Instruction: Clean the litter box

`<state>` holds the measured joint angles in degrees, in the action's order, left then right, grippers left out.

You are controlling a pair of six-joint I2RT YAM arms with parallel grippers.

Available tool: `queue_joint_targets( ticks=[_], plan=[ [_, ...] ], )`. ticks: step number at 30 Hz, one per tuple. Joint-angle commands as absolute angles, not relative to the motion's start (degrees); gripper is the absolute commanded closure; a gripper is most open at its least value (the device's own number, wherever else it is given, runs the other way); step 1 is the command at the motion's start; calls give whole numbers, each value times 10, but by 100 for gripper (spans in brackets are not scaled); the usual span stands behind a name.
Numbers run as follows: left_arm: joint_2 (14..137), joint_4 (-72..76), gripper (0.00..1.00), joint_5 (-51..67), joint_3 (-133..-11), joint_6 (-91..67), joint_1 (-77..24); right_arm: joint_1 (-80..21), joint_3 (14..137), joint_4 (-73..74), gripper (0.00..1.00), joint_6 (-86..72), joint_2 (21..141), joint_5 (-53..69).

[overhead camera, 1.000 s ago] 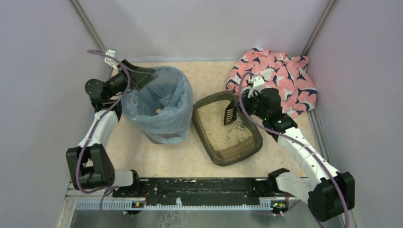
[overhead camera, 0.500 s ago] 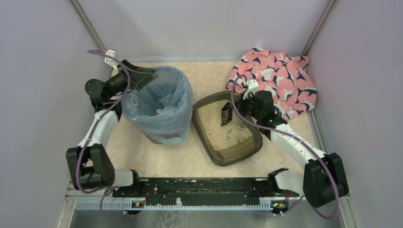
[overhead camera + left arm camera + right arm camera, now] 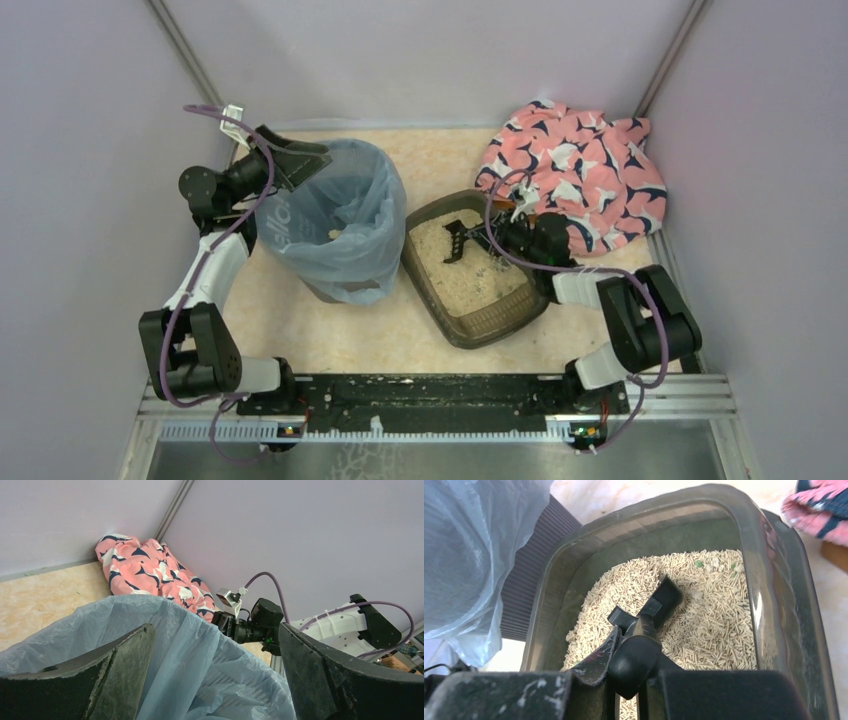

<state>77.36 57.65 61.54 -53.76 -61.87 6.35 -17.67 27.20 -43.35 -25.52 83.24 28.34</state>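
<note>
Shallow dark brown rectangular litter box (image 3: 494, 324) with rounded corners, lying flat and angled on the counter (image 3: 350, 340), partly filled with beige pellet litter (image 3: 719, 625), a few green specks at one end.

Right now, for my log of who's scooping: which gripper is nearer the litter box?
Right. The right gripper holds the scoop over the litter inside the litter box; the left gripper is at the far-left rim of the bin, across it from the box.

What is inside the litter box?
The litter box holds beige pellet litter, green bits, and the black scoop in the right gripper. Beneath the scoop is hidden.
</note>
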Motion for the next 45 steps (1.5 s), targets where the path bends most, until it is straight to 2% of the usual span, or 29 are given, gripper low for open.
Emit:
queue_joint_targets(
  ticks=[1,8,14,18,25,31,40,45],
  plan=[
    [765,591,1,619,-549,-613,60,-189,240,-490,100,-326,891,386],
    [765,590,1,618,-549,-612,58,-191,195,-618,100,-386,944,402],
    [767,590,1,618,-549,-613,54,-193,176,-870,100,-535,1054,433],
    [763,576,1,620,-552,-599,52,-203,178,-943,100,-571,1107,425],
    [757,557,1,617,-554,-584,50,-200,170,-928,100,-560,1083,413],
    [757,557,1,617,-554,-584,50,-155,155,-946,100,-594,1024,432],
    [755,564,1,617,-552,-588,50,-118,160,-777,100,-529,874,446],
    [755,565,1,617,-552,-589,49,-92,150,-787,100,-530,867,458]
  ],
)
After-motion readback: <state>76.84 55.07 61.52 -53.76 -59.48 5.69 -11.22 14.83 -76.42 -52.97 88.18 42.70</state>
